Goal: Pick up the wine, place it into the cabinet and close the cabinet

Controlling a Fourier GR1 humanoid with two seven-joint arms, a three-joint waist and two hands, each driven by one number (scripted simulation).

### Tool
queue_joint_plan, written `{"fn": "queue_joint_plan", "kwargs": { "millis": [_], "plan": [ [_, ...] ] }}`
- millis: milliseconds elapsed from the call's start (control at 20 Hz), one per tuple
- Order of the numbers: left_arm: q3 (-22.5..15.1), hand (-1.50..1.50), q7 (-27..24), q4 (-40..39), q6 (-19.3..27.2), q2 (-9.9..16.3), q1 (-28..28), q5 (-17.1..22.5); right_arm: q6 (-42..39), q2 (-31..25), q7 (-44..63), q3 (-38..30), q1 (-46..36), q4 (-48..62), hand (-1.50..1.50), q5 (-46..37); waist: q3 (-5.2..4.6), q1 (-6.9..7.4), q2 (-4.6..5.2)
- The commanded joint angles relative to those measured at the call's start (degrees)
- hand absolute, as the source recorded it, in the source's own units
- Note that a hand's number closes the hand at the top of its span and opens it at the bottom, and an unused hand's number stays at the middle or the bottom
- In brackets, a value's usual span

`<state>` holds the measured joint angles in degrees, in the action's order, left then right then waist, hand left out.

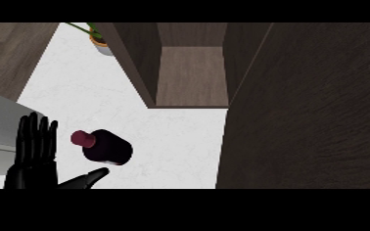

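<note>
White counter (pixel 173 127), potted plant (pixel 100 41) at far edge. Cabinet (pixel 189 76) open, shelf bare. Wine bottle (pixel 104 147) standing on counter. Left hand (pixel 34 149) spread, beside bottle.

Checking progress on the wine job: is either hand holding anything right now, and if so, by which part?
Nothing is held. The left hand is open, fingers straight, beside the wine bottle, which stands untouched on the counter. The right hand is not in view.

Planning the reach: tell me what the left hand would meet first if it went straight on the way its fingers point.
Probably nothing nearby: the left hand points up the picture, over bare counter, left of the wine bottle. Depth is unclear.
</note>
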<state>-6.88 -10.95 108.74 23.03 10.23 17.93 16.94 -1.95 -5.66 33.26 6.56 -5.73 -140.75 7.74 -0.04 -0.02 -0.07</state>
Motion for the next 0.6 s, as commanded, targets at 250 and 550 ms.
{"fn": "queue_joint_plan", "kwargs": {
  "millis": [250, 550],
  "plan": [
    [4.3, -1.50, -12.2, -19.2, -9.7, -2.7, -1.1, 3.5, -1.7, -1.1, 2.3, -4.3, 1.2, -4.8, -1.50, 6.0, 0.01, -0.11, 0.03],
    [6.3, -1.50, -20.5, -30.4, -17.2, -3.3, -1.6, 5.0, 0.0, 1.5, 1.5, -0.6, -1.1, -3.3, -1.50, 1.8, 0.00, 0.01, 0.03]
  ]
}}
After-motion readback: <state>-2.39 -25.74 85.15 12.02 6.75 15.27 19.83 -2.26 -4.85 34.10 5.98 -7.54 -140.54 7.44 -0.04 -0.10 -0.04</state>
